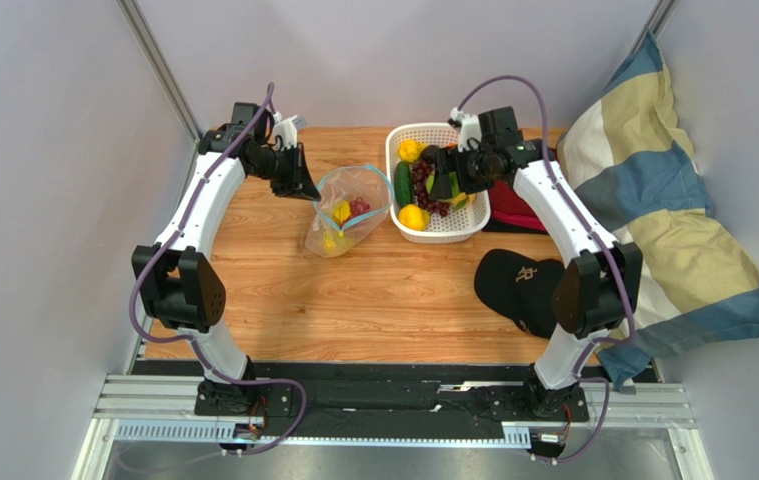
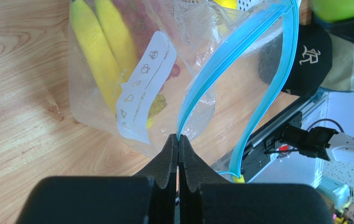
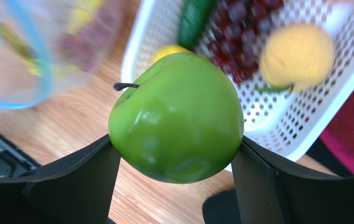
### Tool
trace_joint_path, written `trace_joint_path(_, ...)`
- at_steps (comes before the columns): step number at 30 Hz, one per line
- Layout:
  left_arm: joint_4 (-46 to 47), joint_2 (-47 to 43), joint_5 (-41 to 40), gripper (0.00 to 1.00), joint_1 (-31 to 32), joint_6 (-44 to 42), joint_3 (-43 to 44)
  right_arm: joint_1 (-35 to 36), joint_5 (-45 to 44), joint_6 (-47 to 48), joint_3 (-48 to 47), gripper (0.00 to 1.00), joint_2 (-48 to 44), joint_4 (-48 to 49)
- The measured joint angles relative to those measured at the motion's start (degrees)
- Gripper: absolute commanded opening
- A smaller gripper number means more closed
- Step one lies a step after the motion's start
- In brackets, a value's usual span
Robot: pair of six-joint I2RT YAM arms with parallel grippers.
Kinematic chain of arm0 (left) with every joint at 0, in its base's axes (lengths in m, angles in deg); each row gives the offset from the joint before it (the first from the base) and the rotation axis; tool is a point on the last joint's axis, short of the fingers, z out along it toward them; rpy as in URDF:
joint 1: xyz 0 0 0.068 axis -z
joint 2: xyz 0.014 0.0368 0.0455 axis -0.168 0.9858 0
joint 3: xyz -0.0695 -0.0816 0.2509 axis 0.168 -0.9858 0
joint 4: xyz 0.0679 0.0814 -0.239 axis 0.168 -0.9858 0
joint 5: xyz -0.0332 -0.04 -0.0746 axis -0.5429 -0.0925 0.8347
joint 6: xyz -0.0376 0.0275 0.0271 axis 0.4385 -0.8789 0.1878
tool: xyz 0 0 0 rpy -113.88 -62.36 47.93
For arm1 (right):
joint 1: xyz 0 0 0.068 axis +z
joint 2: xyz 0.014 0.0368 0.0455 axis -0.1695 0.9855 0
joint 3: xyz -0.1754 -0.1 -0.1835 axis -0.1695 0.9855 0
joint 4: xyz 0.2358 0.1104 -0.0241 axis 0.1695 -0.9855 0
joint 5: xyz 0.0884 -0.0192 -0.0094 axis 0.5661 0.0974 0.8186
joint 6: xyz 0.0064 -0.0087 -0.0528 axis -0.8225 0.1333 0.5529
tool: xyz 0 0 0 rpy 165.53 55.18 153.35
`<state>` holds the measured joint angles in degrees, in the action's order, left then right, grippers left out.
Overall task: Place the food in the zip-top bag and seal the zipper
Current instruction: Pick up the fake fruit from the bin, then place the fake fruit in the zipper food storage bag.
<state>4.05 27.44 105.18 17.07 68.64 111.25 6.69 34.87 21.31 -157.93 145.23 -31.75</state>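
Observation:
The clear zip-top bag lies on the wooden table with its mouth held open. It holds a yellow banana bunch and reddish fruit. My left gripper is shut on the teal-blue zipper strip at the mouth's edge. My right gripper is shut on a green apple and holds it above the white lattice basket, at the side nearer the bag. The basket holds a dark purple grape cluster, round yellow fruits and a green cucumber.
A black cap lies on the table right of centre, near the right arm. A red cloth lies right of the basket. A striped pillow leans at the right wall.

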Motion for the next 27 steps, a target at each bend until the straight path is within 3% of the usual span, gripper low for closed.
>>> trace_joint_path(6,0.0,0.0,0.1,0.0,0.0,0.0,0.0,4.0,6.7,-0.6,-6.3,0.62,-4.9,2.5)
trace_joint_path(12,0.1,0.0,0.3,0.0,0.0,0.2,0.0,15.0,9.1,-1.3,-9.3,0.66,-5.1,6.1)
trace_joint_path(15,0.1,0.0,0.3,0.0,0.0,0.2,0.0,19.9,9.1,-1.4,-10.3,0.77,-3.4,7.0)
trace_joint_path(19,0.1,0.0,0.3,0.0,0.0,0.3,0.0,22.0,7.5,-2.2,-12.0,1.0,0.8,7.1)
trace_joint_path(27,0.2,-0.2,0.3,0.0,0.0,0.3,-0.2,20.8,3.0,-4.2,-13.5,1.0,3.5,7.1)
